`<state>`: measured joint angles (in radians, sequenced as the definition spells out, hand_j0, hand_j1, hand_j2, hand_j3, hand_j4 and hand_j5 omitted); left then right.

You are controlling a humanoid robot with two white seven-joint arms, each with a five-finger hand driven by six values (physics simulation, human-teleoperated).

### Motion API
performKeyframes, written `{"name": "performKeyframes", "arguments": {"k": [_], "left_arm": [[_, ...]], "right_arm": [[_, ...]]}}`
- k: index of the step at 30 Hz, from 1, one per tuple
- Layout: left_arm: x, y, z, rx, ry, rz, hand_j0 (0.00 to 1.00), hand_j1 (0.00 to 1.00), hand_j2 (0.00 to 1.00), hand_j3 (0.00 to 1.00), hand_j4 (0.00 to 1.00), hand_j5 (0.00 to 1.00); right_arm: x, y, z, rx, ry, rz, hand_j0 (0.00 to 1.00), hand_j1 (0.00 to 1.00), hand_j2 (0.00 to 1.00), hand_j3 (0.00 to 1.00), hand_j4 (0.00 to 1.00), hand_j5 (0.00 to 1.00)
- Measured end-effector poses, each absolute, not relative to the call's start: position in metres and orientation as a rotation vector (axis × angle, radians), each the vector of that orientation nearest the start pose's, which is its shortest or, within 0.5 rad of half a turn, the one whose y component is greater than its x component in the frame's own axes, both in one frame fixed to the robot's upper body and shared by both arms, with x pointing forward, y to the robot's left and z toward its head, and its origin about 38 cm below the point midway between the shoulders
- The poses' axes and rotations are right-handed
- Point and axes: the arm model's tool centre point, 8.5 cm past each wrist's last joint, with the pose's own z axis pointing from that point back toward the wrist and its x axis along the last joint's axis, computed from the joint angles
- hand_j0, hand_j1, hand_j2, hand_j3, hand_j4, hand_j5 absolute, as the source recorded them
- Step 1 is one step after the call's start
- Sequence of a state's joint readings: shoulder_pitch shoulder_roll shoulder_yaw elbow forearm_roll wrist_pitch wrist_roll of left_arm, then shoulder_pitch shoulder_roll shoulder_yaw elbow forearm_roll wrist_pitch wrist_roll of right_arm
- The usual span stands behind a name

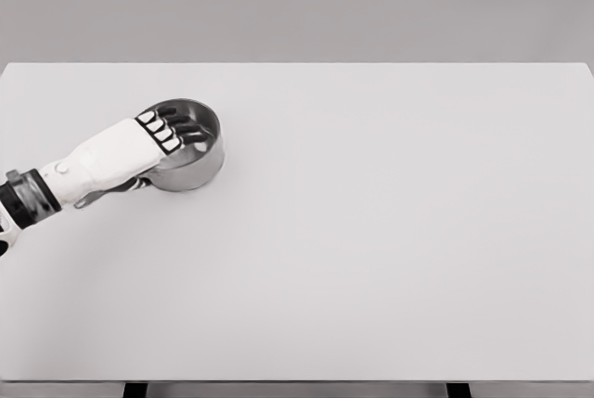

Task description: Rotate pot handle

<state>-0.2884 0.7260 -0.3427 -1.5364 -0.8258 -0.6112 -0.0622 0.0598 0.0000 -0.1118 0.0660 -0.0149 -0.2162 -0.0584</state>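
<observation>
A small steel pot point(197, 159) stands on the white table point(371, 231) at the left. Its grey handle point(104, 194) sticks out to the lower left and shows only as a sliver under my hand. My left hand point(172, 129) comes in from the left edge and lies on top of the handle. Its fingers point(186, 127) stretch over the near rim into the pot's bowl, only slightly bent and closed around nothing. The thumb is hidden. My right arm does not show.
The table's far edge point(297, 64) runs just behind the pot, and its left edge point(3, 73) is close to my left forearm point(37, 196). No other objects are in sight.
</observation>
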Motion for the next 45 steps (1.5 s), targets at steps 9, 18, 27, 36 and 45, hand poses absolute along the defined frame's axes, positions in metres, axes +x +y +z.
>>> {"name": "performKeyframes", "arguments": {"k": [9,18,27,36,45], "left_arm": [[0.395,0.321,0.173,-1.058,2.238,2.647,1.0,1.0,1.0,1.0,1.0,1.0],[0.4,0.345,0.174,-1.144,2.22,2.686,1.0,1.0,1.0,1.0,1.0,1.0],[0.405,0.354,0.181,-1.196,2.219,2.674,1.0,1.0,1.0,1.0,1.0,1.0],[0.408,0.375,0.18,-1.27,2.194,2.717,1.0,1.0,1.0,1.0,1.0,1.0],[0.418,0.387,0.186,-1.338,2.187,2.716,1.0,1.0,1.0,1.0,1.0,1.0]], "right_arm": [[-0.04,-0.276,-0.257,-0.16,-0.092,-0.125,1.0,1.0,1.0,1.0,1.0,1.0],[-0.04,-0.276,-0.257,-0.16,-0.092,-0.125,1.0,1.0,1.0,1.0,1.0,1.0],[-0.04,-0.276,-0.257,-0.16,-0.092,-0.125,1.0,1.0,1.0,1.0,1.0,1.0],[-0.04,-0.276,-0.257,-0.16,-0.092,-0.125,1.0,1.0,1.0,1.0,1.0,1.0],[-0.039,-0.276,-0.257,-0.16,-0.094,-0.125,1.0,1.0,1.0,1.0,1.0,1.0]]}}
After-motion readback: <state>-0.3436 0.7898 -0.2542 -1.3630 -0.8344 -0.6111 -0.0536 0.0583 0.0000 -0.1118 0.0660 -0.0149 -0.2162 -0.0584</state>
